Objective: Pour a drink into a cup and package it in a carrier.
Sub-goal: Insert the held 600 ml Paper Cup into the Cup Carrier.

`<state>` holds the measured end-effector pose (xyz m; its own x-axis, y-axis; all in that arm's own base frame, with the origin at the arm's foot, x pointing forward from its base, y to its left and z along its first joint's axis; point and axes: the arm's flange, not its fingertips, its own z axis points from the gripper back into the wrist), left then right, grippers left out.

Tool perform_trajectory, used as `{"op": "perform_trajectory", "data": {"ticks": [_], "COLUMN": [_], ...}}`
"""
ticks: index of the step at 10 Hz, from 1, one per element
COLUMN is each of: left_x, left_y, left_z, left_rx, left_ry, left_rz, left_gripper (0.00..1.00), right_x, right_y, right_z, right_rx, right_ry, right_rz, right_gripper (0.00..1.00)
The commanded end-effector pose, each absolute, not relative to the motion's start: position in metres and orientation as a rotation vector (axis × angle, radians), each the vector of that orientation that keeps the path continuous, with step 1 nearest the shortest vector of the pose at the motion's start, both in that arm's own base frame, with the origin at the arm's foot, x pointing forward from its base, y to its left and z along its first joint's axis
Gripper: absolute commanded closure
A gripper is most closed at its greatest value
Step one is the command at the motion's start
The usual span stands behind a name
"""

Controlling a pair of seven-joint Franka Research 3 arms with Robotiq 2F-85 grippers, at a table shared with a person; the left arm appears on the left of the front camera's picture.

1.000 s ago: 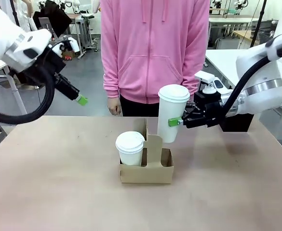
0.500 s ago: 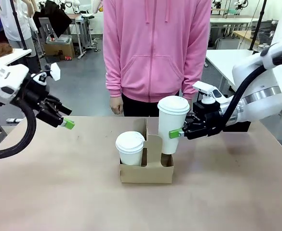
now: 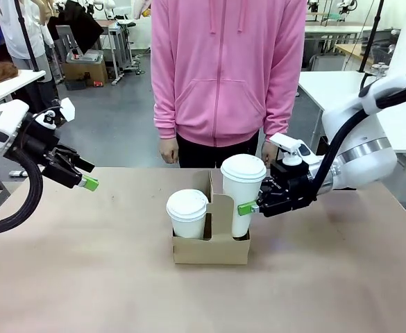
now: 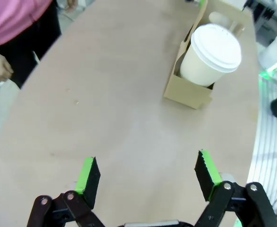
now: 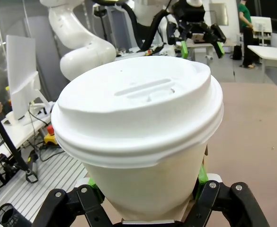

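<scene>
**Cup going into the carrier's right slot**

My right gripper (image 3: pixel 252 206) is clamped on the lidded white cup (image 3: pixel 242 194), its green pads pressing the cup's sides low down. The cup's base is at the mouth of the right slot of the brown carrier (image 3: pixel 210 248) at the middle of the table (image 3: pixel 85 277). A second lidded cup (image 3: pixel 187 213) stands in the left slot. My left gripper (image 3: pixel 86 182) hangs over the table's far left edge, jaws spread wide and empty. A person in a pink hoodie (image 3: pixel 223 69) stands at the far side.

One cup (image 3: pixel 187 212) (image 3: pixel 241 194) in the carrier (image 3: pixel 211 248) mid-table (image 3: pixel 85 277), another going in, person (image 3: pixel 227 76) behind.
</scene>
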<state>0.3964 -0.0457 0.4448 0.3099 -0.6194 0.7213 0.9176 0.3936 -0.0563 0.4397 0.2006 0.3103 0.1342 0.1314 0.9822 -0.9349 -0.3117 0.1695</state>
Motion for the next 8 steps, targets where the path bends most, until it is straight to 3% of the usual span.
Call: {"op": "perform_trajectory", "data": {"ticks": [1,8], "left_x": [0.396,0.396], "left_y": [-0.046,-0.046], "left_z": [0.444,0.444], "left_rx": [-0.507,-0.507], "left_ry": [-0.678,-0.678], "left_rz": [-1.087,-1.087], "left_gripper": [0.00,0.00], "right_x": [0.441,0.445], "right_y": [0.207,0.214], "right_z": [0.303,0.259], "right_rx": [1.422,1.379], "right_ry": [-0.888,-0.780], "right_rz": [1.377,1.459], "right_gripper": [0.19,0.19]}}
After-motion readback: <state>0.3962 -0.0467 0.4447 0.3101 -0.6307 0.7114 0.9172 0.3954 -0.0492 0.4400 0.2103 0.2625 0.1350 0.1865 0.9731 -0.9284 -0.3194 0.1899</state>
